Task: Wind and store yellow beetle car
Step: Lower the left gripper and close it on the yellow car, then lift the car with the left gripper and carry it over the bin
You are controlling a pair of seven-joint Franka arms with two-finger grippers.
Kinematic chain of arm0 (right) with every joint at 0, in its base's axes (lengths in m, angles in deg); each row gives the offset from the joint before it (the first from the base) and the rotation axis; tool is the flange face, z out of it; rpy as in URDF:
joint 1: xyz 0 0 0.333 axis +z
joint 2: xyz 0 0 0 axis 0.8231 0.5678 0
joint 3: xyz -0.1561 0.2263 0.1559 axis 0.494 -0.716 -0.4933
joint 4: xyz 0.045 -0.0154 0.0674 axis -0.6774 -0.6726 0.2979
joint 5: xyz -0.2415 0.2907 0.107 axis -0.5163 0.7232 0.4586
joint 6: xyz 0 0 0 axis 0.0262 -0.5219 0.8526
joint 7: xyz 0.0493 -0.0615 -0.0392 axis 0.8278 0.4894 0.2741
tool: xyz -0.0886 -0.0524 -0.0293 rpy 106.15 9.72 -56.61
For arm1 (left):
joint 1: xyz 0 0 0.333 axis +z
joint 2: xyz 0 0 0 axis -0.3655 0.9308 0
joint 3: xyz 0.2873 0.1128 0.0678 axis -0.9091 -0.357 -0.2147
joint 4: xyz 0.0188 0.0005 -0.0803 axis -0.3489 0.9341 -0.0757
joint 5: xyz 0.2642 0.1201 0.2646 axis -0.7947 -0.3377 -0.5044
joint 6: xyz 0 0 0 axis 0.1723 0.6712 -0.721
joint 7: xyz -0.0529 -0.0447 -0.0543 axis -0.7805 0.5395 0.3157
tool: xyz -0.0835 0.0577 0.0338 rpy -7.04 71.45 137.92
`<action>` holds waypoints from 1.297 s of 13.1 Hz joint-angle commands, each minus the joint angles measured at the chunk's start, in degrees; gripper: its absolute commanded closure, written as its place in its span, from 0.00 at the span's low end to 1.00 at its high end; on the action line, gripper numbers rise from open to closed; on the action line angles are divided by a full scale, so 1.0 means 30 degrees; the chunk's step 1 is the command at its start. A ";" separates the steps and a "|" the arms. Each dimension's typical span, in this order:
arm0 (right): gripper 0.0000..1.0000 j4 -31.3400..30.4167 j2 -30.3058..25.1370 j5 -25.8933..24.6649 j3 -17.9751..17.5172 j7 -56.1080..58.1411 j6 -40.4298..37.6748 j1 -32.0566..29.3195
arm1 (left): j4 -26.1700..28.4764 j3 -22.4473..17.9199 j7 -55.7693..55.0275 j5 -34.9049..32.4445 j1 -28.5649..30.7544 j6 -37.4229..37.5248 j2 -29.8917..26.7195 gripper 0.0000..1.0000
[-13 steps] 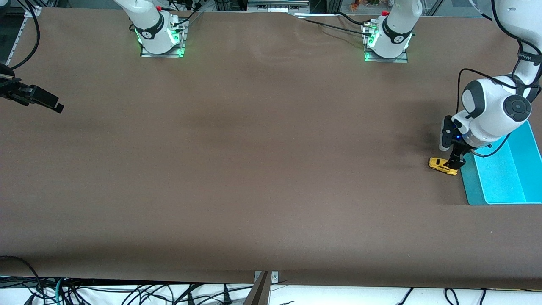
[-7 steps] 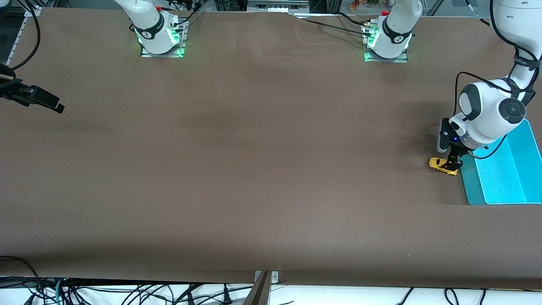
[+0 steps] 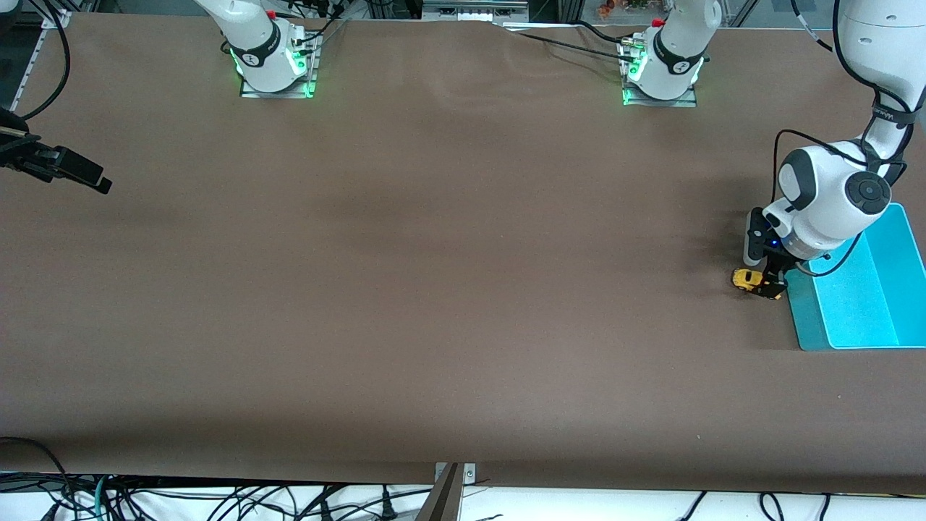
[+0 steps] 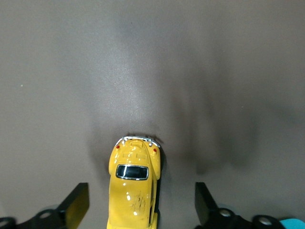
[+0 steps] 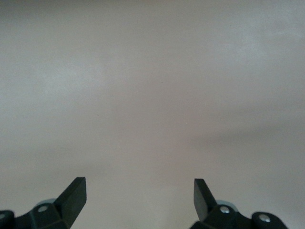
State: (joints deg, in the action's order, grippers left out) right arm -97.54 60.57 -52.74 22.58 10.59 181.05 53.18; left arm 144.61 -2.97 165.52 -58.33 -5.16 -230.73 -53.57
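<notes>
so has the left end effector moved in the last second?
Yes. The left end effector has come down onto the yellow beetle car, shifting slightly away from the blue bin. Its fingers stand open either side of the car.

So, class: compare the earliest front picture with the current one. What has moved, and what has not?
The left gripper has come down over the yellow beetle car, fingers astride it and still apart, no grip yet. The car's place beside the turquoise bin is unchanged. The right gripper waits, open, at its end of the table.
</notes>
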 commanded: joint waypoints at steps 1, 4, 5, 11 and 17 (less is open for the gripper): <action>0.00 0.0454 0.0250 0.0096 -0.0235 -0.0176 -0.0001 -0.0375 | -0.0235 -0.0021 -0.0111 -0.0038 -0.0036 -0.0017 0.0073 0.22; 0.00 0.0454 0.0279 0.0212 -0.0206 -0.0147 -0.0029 -0.0404 | -0.0235 -0.0021 -0.0111 -0.0038 -0.0036 -0.0017 0.0073 0.27; 0.00 0.0454 0.0279 0.0242 -0.0177 -0.0147 -0.0001 -0.0404 | -0.0235 -0.0021 -0.0111 -0.0038 -0.0036 -0.0017 0.0102 0.29; 0.00 0.0454 0.0279 0.0212 -0.0206 -0.0176 0.0088 -0.0375 | -0.0264 -0.0021 -0.0111 -0.0038 -0.0065 0.0012 0.0073 0.68; 0.00 0.0484 0.0279 0.0242 -0.0265 -0.0176 0.0088 -0.0375 | -0.2192 0.0183 -0.0811 0.0660 -0.0562 0.4070 -0.0424 0.67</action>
State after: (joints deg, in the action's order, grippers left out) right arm -97.54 60.85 -52.74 22.51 10.59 181.58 52.79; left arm 141.80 -2.73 164.65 -58.04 -5.47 -225.59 -53.79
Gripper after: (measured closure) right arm 0.000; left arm 0.617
